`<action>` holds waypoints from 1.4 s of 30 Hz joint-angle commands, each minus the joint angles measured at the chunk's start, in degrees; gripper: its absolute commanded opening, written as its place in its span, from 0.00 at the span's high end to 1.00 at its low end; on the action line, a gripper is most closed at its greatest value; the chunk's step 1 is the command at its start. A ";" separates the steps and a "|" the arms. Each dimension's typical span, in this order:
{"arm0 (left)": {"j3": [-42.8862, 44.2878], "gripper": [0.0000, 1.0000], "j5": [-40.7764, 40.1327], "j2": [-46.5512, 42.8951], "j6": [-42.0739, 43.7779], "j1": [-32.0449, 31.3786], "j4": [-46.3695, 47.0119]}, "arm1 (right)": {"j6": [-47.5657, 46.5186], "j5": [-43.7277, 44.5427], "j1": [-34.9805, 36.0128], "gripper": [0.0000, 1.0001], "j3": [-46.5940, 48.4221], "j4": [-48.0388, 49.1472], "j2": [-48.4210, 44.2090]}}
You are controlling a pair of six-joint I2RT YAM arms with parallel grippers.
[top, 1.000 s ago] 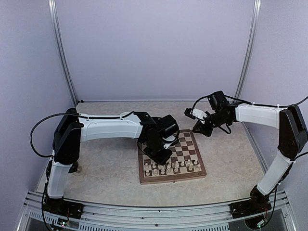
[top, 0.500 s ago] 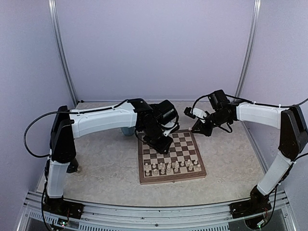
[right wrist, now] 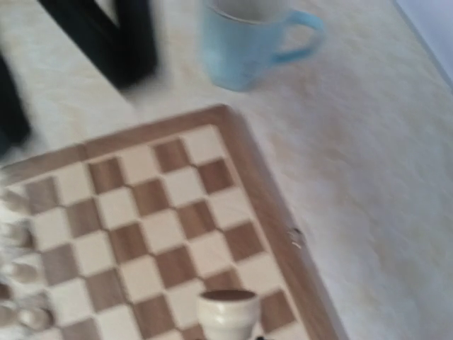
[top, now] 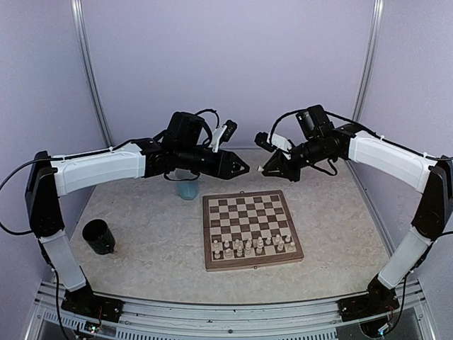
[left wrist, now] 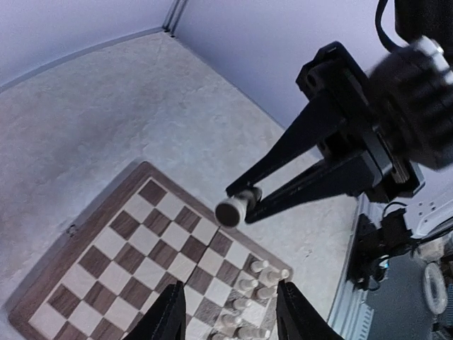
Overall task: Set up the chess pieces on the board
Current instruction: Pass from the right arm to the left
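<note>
Mid-counter point(top: 156, 234), on mottled beige stone, lies the board point(top: 249, 212); lilac walls point(top: 226, 71) surround; left end effector point(top: 244, 168) apart, empty; right end effector point(top: 265, 168) clamped on a piece point(left wrist: 228, 211).

Top camera looked down from behind the near edge, far off, both wrist cameras looked down closer, all three shared the square brown-and-cream checkered wooden board point(top: 251, 221).

The left arm point(top: 106, 163) stretches nearly level from the left edge toward the centre of the top view. The left gripper point(top: 244, 168) points right, its fingers parted. The right arm point(top: 386, 154) slopes in from the right edge. The right gripper point(top: 265, 170) points left, pinching a chess piece point(left wrist: 228, 210).
</note>
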 commanded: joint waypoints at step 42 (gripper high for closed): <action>-8.23 0.90 20.51 3.79 -15.43 0.92 23.04 | 1.34 -2.92 5.04 0.71 2.88 -4.42 -3.77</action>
